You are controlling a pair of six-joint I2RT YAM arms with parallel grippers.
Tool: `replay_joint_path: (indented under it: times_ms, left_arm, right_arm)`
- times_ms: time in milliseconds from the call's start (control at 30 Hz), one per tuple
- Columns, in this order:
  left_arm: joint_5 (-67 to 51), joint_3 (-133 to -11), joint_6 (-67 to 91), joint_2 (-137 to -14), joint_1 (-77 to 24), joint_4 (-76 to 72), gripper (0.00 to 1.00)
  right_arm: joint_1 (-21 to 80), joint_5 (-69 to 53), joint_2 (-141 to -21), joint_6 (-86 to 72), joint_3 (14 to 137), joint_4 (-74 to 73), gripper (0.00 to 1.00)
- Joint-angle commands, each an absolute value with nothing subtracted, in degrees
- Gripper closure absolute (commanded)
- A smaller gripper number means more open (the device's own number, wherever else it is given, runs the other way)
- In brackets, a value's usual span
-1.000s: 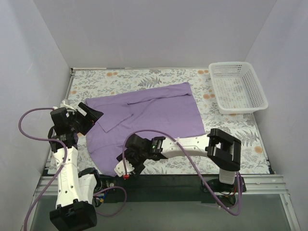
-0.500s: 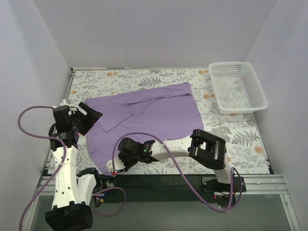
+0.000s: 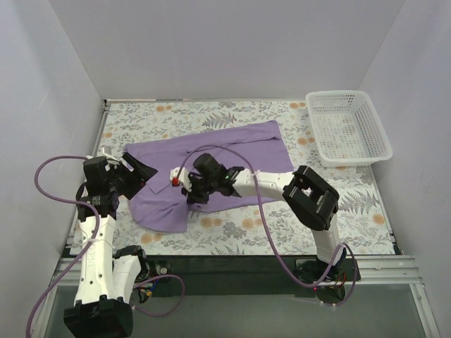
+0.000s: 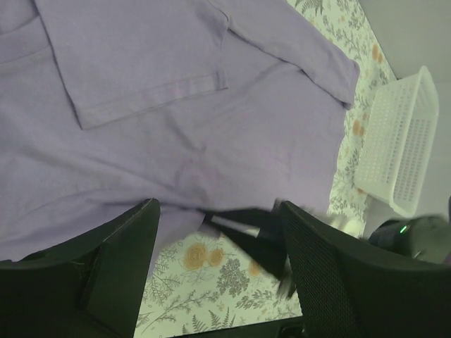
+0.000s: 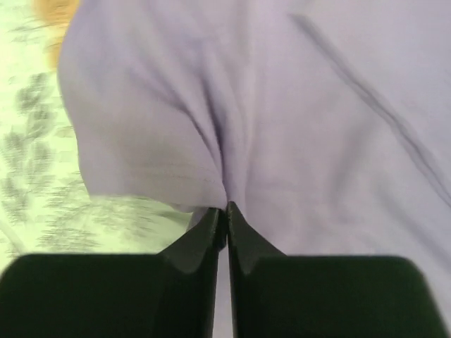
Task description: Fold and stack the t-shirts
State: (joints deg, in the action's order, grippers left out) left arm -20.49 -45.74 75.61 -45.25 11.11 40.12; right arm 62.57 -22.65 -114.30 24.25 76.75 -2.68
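Note:
A lavender t-shirt (image 3: 239, 158) lies spread on the floral table (image 3: 282, 225), its near part doubled back over itself. My right gripper (image 3: 190, 190) hovers over the shirt's left-middle. In the right wrist view that gripper (image 5: 225, 211) is shut on a pinched fold of the t-shirt's (image 5: 282, 105) hem. My left gripper (image 3: 144, 172) stands open at the shirt's left edge, with nothing between its fingers. From the left wrist, the open gripper (image 4: 218, 274) looks down on the t-shirt (image 4: 176, 105), a sleeve, and the blurred right arm (image 4: 261, 239).
A white mesh basket (image 3: 347, 130) stands at the back right corner of the table, and the left wrist view catches the basket (image 4: 398, 141) at its right edge. White walls close in the sides and back. A purple cable loops beside each arm.
My right gripper shut on the shirt's near hem at the front edge and carried it back toward the shirt's middle, folding the lower part over. The left gripper narrowed a little.

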Motion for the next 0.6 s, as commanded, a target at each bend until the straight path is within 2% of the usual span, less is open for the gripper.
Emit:
replay_joint_path:
  times_ms: [0, 67, 100, 167, 200, 333, 367, 467, 567]
  left_arm:
    - [-28.11, -43.33, 75.32, -45.26, 10.9, 37.27, 0.32]
    - [-30.92, -42.28, 74.53, -45.61, 10.99, 36.74, 0.32]
    - [-31.63, -41.93, 74.36, -45.79, 10.9, 36.13, 0.32]
    - [-34.08, -41.23, 73.74, -46.14, 10.9, 35.86, 0.32]
    - [-35.06, -40.35, 73.65, -46.4, 10.81, 35.16, 0.32]
    - [-42.53, -38.5, 72.08, -50.61, 9.58, 34.01, 0.37]
    - [-42.71, -38.67, 71.46, -51.58, 7.84, 34.45, 0.38]
    - [-38.07, -40.86, 70.58, -55.45, 1.88, 38.22, 0.43]
    - [-31.57, -42.09, 71.63, -60.28, -6.64, 40.86, 0.53]
  right_arm:
    - [57.31, -25.84, -113.2, 10.21, 78.23, 1.21, 0.84]
    - [54.59, -27.06, -112.77, 6.6, 76.82, 3.07, 0.74]
    - [53.62, -27.59, -112.07, 5.46, 75.51, 3.77, 0.64]
    - [50.9, -29.17, -111.36, 3.26, 74.8, 5.0, 0.55]
    - [49.93, -29.79, -110.84, 2.82, 74.53, 5.18, 0.47]
    - [44.75, -34.7, -108.99, 4.73, 73.57, 4.92, 0.35]
    - [43.69, -40.81, -108.46, 6.31, 73.3, 4.31, 0.34]
    - [39.3, -53.13, -105.83, 14.92, 71.29, 1.16, 0.32]
    - [34.9, -55.02, -101.96, 18.1, 68.65, 0.09, 0.32]
